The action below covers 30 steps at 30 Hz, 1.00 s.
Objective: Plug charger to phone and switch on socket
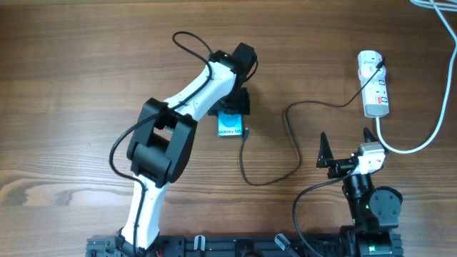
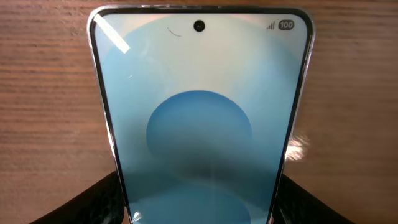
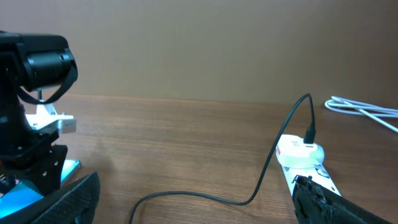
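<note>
The phone lies on the wooden table with its cyan screen lit and the white "Galaxy" band toward me. It fills the left wrist view. My left gripper is over its far end, with a finger pressed against each long edge. The dark charger cable runs from the white socket in a loop to the phone's near right corner. I cannot tell whether its tip is in the phone. My right gripper is open and empty, between the cable loop and the socket.
The socket's thick white cable curves off to the right table edge and also shows in the right wrist view. The charger's plug sits in the socket's end. The left arm crosses the table's left half.
</note>
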### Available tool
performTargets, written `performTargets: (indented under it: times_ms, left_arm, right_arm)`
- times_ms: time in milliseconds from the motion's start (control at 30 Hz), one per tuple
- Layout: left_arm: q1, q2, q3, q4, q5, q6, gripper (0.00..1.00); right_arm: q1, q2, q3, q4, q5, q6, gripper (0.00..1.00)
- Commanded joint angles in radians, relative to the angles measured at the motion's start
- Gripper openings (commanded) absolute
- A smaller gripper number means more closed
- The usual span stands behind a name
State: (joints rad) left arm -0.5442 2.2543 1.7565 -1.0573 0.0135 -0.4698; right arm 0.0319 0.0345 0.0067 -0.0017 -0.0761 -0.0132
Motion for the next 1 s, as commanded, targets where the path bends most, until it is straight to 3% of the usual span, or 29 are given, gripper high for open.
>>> performTargets:
  times_ms: [0,233,500,633,967]
  left_arm:
    - [0.002,-0.124,0.017,-0.018,0.151,-0.017,0.69]
    - [0.069,-0.226,0.017,-0.062,0.813,-0.016,0.67]
    - [0.199,-0.229,0.017,-0.062,1.329,-0.017,0.66]
    - [0.263,-0.229,0.017,-0.063,1.429,-0.017,0.66]
    - [0.353,-0.229,0.016,-0.062,1.488,-0.122,0.66]
  right_arm:
    - [0.004,-0.004,-0.001,0.003,0.016,-0.01,1.0]
    - [0.004,-0.004,-0.002,0.003,0.016,-0.011,1.0]
    - [0.004,-0.004,-0.001,0.003,0.016,-0.011,1.0]
    - [0.004,-0.004,-0.002,0.003,0.016,-0.01,1.0]
    - [0.004,-0.004,-0.001,0.003,0.016,-0.01,1.0]
